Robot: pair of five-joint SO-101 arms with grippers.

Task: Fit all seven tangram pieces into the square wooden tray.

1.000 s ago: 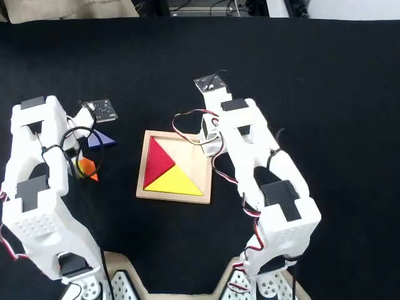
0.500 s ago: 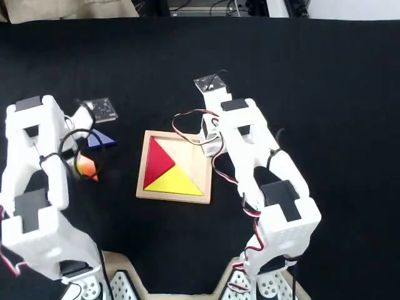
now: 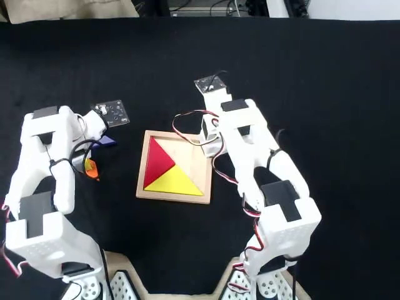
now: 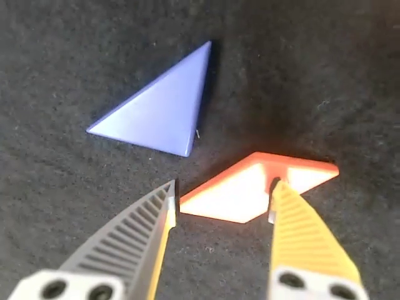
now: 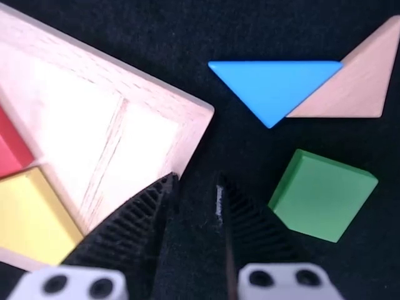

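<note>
On the surface (image 3: pixel 325 94), the square wooden tray (image 3: pixel 141 170) is laid between the two arms. Inside the tray, a red triangle (image 3: pixel 157 161) and a yellow triangle (image 3: pixel 175 181) are seated edge to edge, and the rest of the tray floor (image 5: pixel 75 125) is seen as bare wood.

Beyond the tray's edge on the left arm's side, an orange parallelogram (image 4: pixel 250 190) and a violet triangle (image 4: pixel 159 109) are laid flat, near each other but apart. The left tool (image 4: pixel 222 187) is held released, with one jaw by an end of the orange parallelogram and the other over the piece itself. Whether either jaw touches the piece cannot be told.

Beyond the tray's opposite edge, a blue triangle (image 5: pixel 275 84) is laid touching a plain wooden triangle (image 5: pixel 353 81), with a green square (image 5: pixel 322 194) near them and apart. The right tool (image 5: pixel 195 181) is positioned just beside a corner of the tray, its jaws narrowly parted with nothing gripped. One jaw is over the tray's rim.
</note>
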